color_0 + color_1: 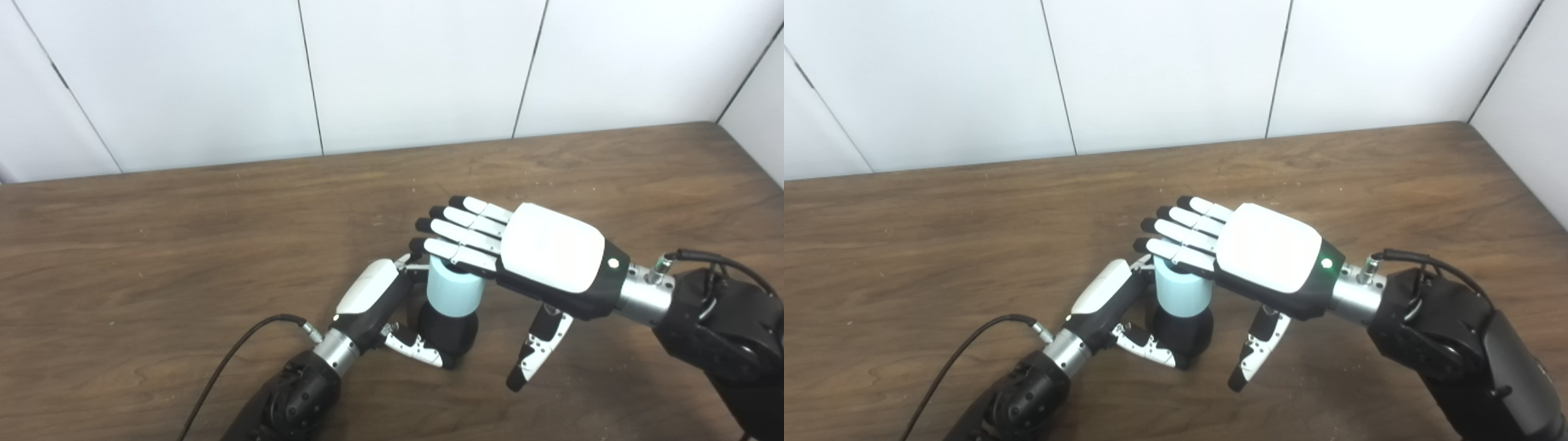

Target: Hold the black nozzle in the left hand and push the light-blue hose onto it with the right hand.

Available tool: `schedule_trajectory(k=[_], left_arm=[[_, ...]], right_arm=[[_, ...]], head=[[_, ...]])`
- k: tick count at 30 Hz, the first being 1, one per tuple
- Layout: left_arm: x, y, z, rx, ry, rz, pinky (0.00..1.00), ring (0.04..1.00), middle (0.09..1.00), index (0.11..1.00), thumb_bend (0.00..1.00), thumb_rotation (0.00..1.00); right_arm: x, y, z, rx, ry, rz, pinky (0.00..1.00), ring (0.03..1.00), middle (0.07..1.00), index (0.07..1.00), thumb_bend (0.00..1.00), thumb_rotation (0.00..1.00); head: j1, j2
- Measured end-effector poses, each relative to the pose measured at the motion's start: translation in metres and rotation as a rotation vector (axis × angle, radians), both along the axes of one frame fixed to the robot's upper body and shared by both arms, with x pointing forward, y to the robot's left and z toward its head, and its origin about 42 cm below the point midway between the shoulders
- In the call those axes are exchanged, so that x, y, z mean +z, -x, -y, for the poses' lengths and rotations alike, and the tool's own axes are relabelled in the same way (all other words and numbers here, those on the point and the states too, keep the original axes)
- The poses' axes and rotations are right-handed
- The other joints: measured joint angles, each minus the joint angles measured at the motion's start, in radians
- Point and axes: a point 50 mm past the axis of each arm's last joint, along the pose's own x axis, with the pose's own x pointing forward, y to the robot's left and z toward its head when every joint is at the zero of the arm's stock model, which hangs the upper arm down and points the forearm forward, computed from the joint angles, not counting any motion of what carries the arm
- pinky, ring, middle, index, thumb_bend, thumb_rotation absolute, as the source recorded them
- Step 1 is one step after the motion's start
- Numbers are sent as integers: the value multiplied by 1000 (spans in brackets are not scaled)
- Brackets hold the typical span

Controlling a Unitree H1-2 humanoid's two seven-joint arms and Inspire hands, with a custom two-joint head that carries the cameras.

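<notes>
The black nozzle (450,334) stands upright on the wooden table (184,245). The light-blue hose piece (453,289) sits on top of it. My left hand (383,309) is shut around the nozzle's base, thumb in front and fingers behind. My right hand (539,257) is open and flat, palm down, with its fingers (465,239) lying on the hose's top end and its thumb hanging down to the right, apart from the hose. The same shows in the right eye view: nozzle (1182,334), hose (1183,293), right hand (1255,254).
White wall panels (392,73) close off the table's far edge, and a side wall (759,92) stands at the right. A black cable (239,355) runs from my left wrist across the table.
</notes>
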Motion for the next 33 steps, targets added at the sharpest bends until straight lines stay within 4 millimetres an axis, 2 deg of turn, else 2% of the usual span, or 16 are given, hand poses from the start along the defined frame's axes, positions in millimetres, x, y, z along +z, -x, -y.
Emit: schedule_trajectory(k=[33], left_arm=[[-1, 2, -2, 1, 0, -2, 932, 719, 551, 440, 513, 0]], right_arm=[[-7, 4, -4, 14, -35, -39, 1000, 1000, 1000, 1000, 951, 494]], head=[[-2, 6]])
